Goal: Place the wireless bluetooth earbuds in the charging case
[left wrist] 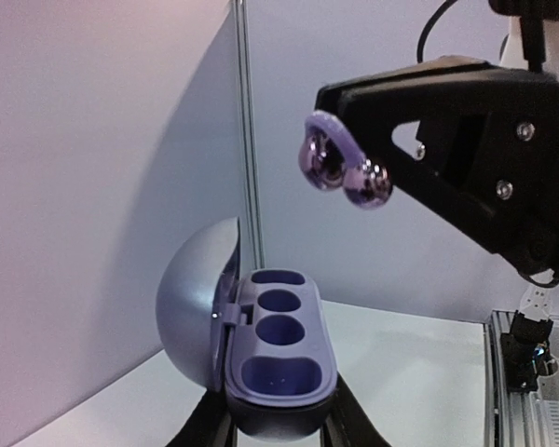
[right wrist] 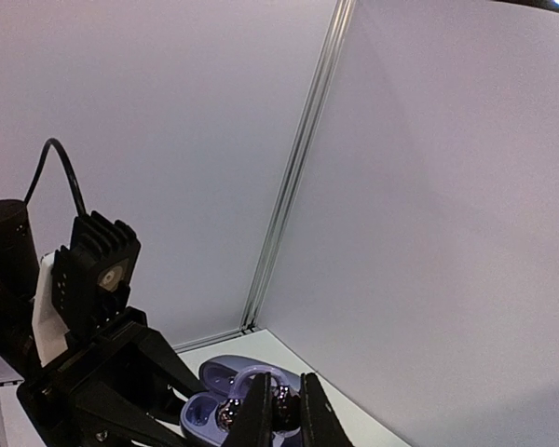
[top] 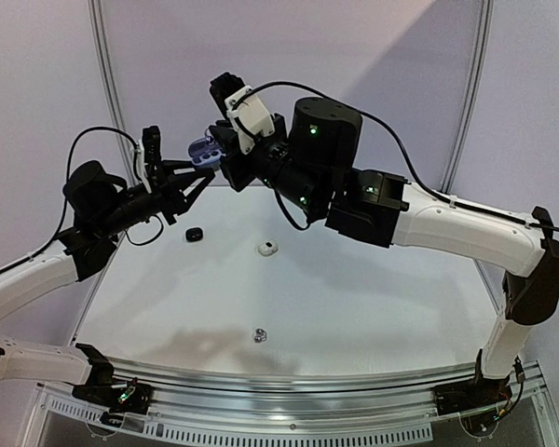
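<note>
An open lavender charging case [left wrist: 278, 349] sits between the fingers of my left gripper [left wrist: 275, 424], which is shut on its base. Its domed lid [left wrist: 197, 312] swings out to the left and its pockets are empty. Above and to the right of it hangs an earbud [left wrist: 345, 172], two shiny balls joined by a lavender loop. My right gripper [right wrist: 280, 410] is shut on that earbud [right wrist: 281, 400], just over the case [right wrist: 210, 405]. In the top view both grippers meet high above the table's back left, at the case [top: 202, 149].
On the white table [top: 373, 307] lie three more small things: a black case [top: 194, 234], a white case [top: 266, 248] and a silvery earbud [top: 260, 334] nearer the front. Grey walls with metal posts close the back and sides.
</note>
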Action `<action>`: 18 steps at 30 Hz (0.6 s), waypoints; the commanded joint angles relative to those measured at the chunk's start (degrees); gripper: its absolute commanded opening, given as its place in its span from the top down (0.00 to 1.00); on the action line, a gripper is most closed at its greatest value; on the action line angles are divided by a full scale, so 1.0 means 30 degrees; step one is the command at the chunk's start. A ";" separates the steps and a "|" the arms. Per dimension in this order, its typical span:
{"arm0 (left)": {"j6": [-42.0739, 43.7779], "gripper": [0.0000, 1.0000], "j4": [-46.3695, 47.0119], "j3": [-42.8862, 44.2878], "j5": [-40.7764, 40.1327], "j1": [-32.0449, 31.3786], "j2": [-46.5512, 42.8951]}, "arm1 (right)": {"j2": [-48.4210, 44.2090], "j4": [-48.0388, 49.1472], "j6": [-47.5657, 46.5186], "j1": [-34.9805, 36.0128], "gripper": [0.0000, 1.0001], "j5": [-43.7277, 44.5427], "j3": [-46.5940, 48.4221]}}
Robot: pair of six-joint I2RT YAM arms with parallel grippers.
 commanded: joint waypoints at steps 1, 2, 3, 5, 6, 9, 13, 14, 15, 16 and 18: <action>-0.1520 1.00 0.0459 0.0798 -0.0032 -0.0372 0.0295 | 0.0470 0.1210 -0.0905 0.0025 1.00 0.1499 0.0333; -0.1464 1.00 0.0305 0.0909 -0.0192 -0.0372 0.0314 | 0.0598 0.1198 -0.1071 0.0043 1.00 0.1729 0.0364; -0.1402 1.00 0.0267 0.0977 -0.0370 -0.0372 0.0316 | 0.0622 0.1237 -0.1132 0.0056 1.00 0.2066 0.0320; -0.1230 1.00 0.0384 0.1079 -0.0545 -0.0374 0.0331 | 0.0735 0.1507 -0.1136 0.0056 1.00 0.2747 0.0206; -0.1102 1.00 0.0434 0.1112 -0.0593 -0.0372 0.0366 | 0.0788 0.1653 -0.1134 0.0058 1.00 0.2933 0.0165; -0.0503 1.00 0.0341 0.1175 -0.1282 -0.0399 0.0610 | 0.1149 0.2395 -0.1062 0.0146 1.00 0.3431 0.0339; 0.0891 1.00 0.0722 0.0983 -0.1920 -0.0518 0.0863 | 0.1492 0.3271 -0.1110 0.0226 1.00 0.4163 0.0369; 0.1009 1.00 0.0759 0.0965 -0.2051 -0.0518 0.0919 | 0.1506 0.3353 -0.1079 0.0229 1.00 0.4091 0.0383; 0.1050 1.00 0.0778 0.0929 -0.2111 -0.0518 0.0970 | 0.1522 0.3425 -0.1053 0.0230 1.00 0.4067 0.0410; 0.1030 1.00 0.0766 0.0914 -0.2007 -0.0518 0.0995 | 0.1580 0.3442 -0.1035 0.0241 1.00 0.4064 0.0465; 0.0933 1.00 0.0885 0.0883 -0.1780 -0.0518 0.1009 | 0.1842 0.3270 -0.1149 0.0208 1.00 0.4079 0.0724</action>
